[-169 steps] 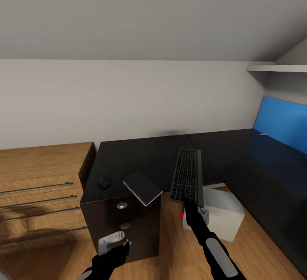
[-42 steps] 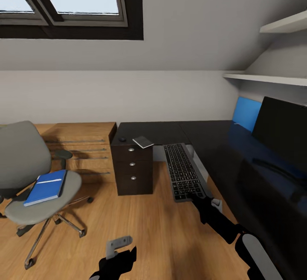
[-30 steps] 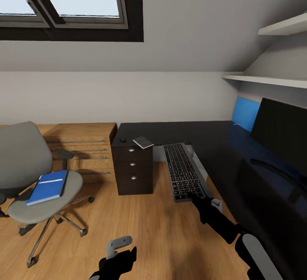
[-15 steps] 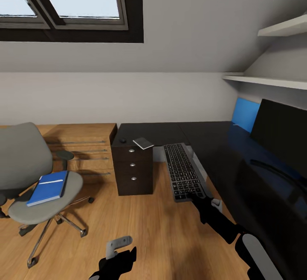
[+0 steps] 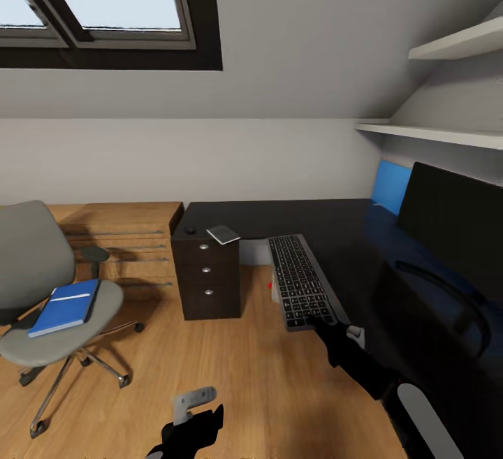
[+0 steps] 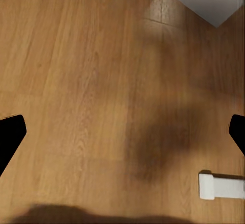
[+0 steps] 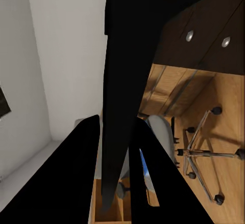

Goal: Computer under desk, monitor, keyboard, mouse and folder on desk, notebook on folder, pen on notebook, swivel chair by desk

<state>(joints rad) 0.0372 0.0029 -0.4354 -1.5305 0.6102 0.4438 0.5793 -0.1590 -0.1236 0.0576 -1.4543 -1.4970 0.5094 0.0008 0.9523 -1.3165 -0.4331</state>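
My right gripper [image 5: 323, 321] is shut on the near end of the dark keyboard [image 5: 299, 279], holding it out flat beside the black desk [image 5: 328, 225]. In the right wrist view the keyboard [image 7: 121, 70] is a dark slab clamped between the fingers [image 7: 88, 168]. The black monitor [image 5: 454, 228] stands on the desk at the right. A small black mouse [image 5: 190, 230] and a grey notebook [image 5: 223, 234] lie on the dark drawer unit [image 5: 207, 277]. The blue folder [image 5: 66, 299] rests on the grey swivel chair [image 5: 38, 270]. My left gripper [image 5: 193, 403] hangs open and empty, low over the floor [image 6: 92, 81].
A wooden dresser [image 5: 129, 235] stands against the back wall between chair and drawer unit. White shelves [image 5: 447, 134] hang above the desk's right wing. A bit of a white box [image 5: 274, 295] peeks out under the desk behind the keyboard. Wood floor lies open in front.
Over the last seconds I backed away from the drawer unit, keyboard still held. In the last half second the view turned slightly right; both arms keep their pose.
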